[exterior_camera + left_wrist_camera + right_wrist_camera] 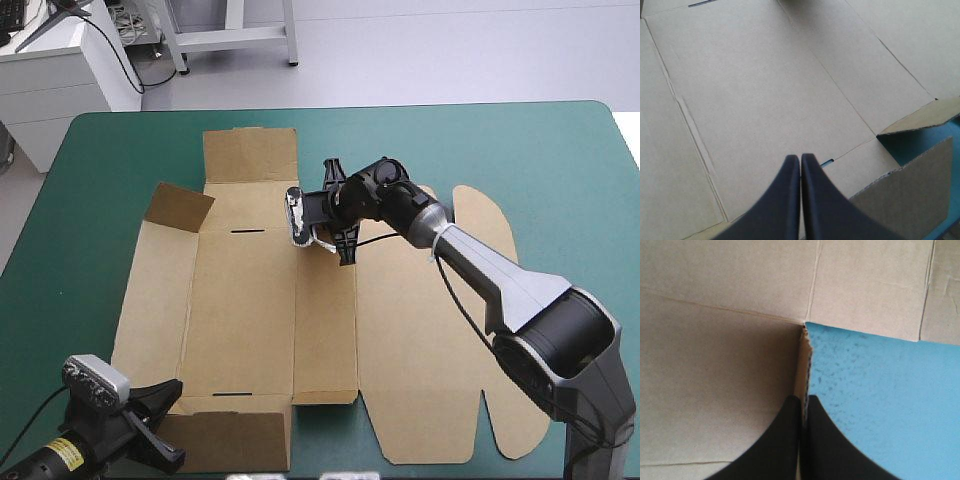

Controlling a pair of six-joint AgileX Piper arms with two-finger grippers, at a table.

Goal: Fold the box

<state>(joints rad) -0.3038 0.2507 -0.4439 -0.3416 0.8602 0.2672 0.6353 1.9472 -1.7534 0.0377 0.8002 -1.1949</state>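
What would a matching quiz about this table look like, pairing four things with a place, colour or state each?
Things:
1. left gripper
2. right gripper
3. far-left corner flap of the box
4. table cover

Descriptions:
A. teal-green
B. shut on an edge of the brown board
C. tilted up off the table
D. shut on nothing, by the near-left corner of the board

Pairs: 1-D; 2-B; 3-C; 4-A

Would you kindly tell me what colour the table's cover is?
Teal-green; the cover shows best in the high view.
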